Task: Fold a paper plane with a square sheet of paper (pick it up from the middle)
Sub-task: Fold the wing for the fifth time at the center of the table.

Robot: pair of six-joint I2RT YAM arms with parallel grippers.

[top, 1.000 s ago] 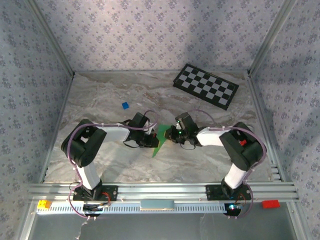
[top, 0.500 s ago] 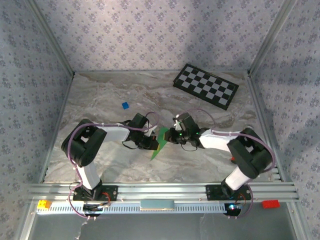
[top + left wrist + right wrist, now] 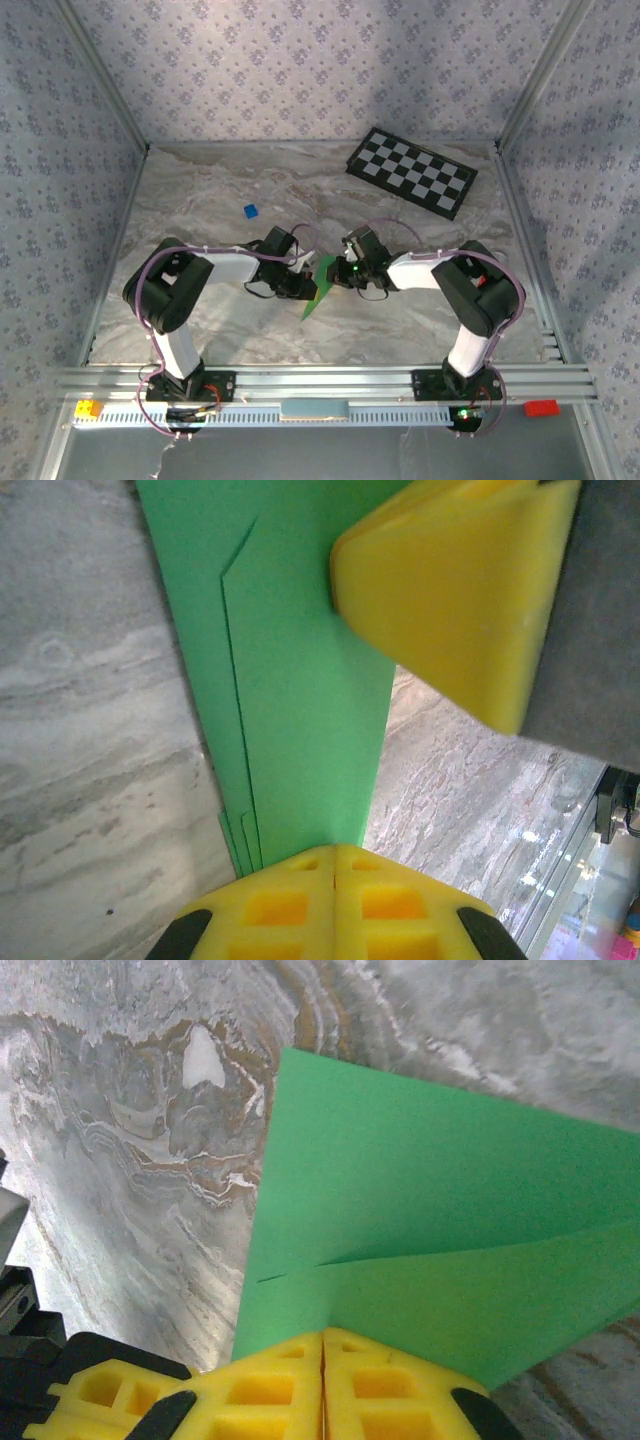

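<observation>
Green paper (image 3: 316, 288), folded into a narrow pointed strip, sits at the middle of the table (image 3: 200, 190), between the two arms. Its long axis runs roughly near-to-far, with the point toward the near edge. Left fingers (image 3: 280, 905) are pressed on top of its left side and right fingers (image 3: 260, 1385) on its right, both arms equally close. Open table all round; blue block (image 3: 250, 211) and checkerboard (image 3: 411, 172) lie well apart on the far side.

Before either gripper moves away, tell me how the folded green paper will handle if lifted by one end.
The green paper looks thin, so it would probably droop from one end, though its stacked folded layers likely stiffen it lengthwise. It seems very light; a push might slide it across the smooth table. Existing creases suggest it marks easily.
</observation>
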